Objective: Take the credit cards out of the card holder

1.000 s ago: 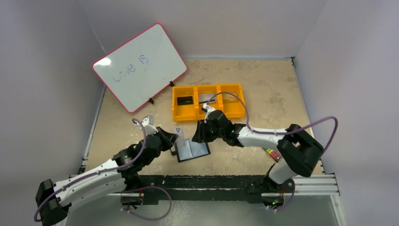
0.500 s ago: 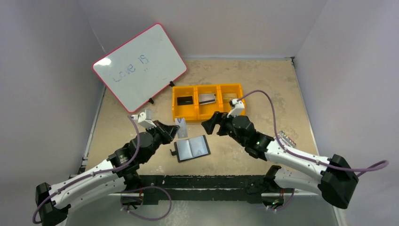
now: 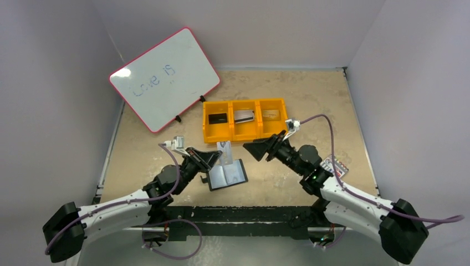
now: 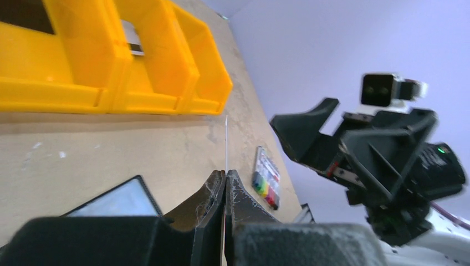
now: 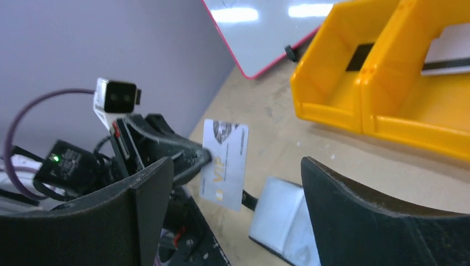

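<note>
The black card holder (image 3: 227,174) lies open on the table, its shiny sleeves up; it also shows in the right wrist view (image 5: 285,216). My left gripper (image 3: 217,157) is shut on a silvery-grey credit card (image 3: 226,152) with "VIP" print and holds it upright above the holder. In the left wrist view the card (image 4: 226,141) shows edge-on between the closed fingers. In the right wrist view the card (image 5: 224,163) stands between my wide-open fingers. My right gripper (image 3: 256,148) is open and empty, facing the card. A black card (image 3: 217,117) and a grey card (image 3: 243,116) lie in the tray.
An orange three-compartment tray (image 3: 245,133) stands behind the holder. A pink-rimmed whiteboard (image 3: 164,78) leans at the back left. A pack of coloured markers (image 3: 336,167) lies at the right, under my right arm.
My left gripper has carried the grey card right, over the holder. My right arm has swung back to the right and its gripper has opened toward the card.
</note>
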### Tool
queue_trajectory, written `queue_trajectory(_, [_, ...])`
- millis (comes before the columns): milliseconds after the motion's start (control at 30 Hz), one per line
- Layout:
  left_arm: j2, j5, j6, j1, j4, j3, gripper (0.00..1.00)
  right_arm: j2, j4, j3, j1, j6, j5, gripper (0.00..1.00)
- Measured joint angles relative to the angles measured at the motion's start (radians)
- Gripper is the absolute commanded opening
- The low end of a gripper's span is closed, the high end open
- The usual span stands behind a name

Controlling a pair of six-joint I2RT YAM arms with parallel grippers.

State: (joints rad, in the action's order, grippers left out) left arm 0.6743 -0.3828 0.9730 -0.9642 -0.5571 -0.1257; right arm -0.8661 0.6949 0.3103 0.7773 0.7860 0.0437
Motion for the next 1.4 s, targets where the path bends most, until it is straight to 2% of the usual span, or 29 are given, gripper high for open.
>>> queue_trajectory(167, [0.066,0.071,0.005,0.0,-0.158,0.0,0.0,-0.142,0.215,-0.006,-0.175,0.095,0.259,0.71])
queue_trajectory(233, [0.069,0.078,0.013,0.0,-0.192,0.0,0.0,-0.209,0.275,-0.006,-0.187,0.119,0.339,0.65])
queue_trajectory(467, [0.053,0.085,0.022,0.0,-0.243,0.0,0.0,-0.372,0.444,0.001,-0.188,0.187,0.529,0.6])
queue_trajectory(733, [0.051,0.096,0.031,0.0,-0.243,0.0,0.0,-0.443,0.564,0.038,-0.187,0.233,0.607,0.55])
queue_trajectory(967, [0.072,0.118,0.038,0.0,-0.258,0.0,0.0,-0.523,0.622,0.102,-0.187,0.268,0.653,0.45])
queue_trajectory(1067, [0.079,0.125,0.039,0.0,-0.27,0.0,0.0,-0.555,0.652,0.108,-0.187,0.287,0.672,0.44])
queue_trajectory(1400, [0.079,0.129,0.039,0.0,-0.297,0.005,0.0,-0.621,0.773,0.109,-0.187,0.358,0.728,0.26])
